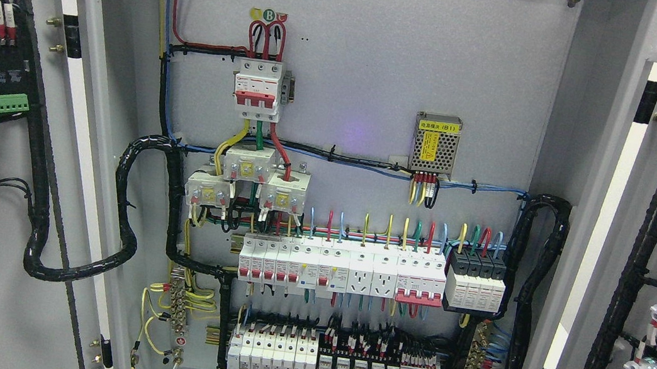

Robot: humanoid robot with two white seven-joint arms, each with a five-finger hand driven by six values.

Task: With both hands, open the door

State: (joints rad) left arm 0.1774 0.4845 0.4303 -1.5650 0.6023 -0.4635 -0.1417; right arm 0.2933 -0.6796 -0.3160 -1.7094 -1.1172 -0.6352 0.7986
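Ahead of me I see a grey backplate (370,57) carrying a red-handled main breaker (258,89), a meshed power supply (435,143), and rows of small breakers (342,272).

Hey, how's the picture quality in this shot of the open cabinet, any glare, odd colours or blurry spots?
Head view: even, flat light and mostly sharp, with wiring and breakers crisp; a faint purple flare tints the back panel; the white strip on the right door edge is blown out; the power supply label is too soft to read; neither robot hand shows.
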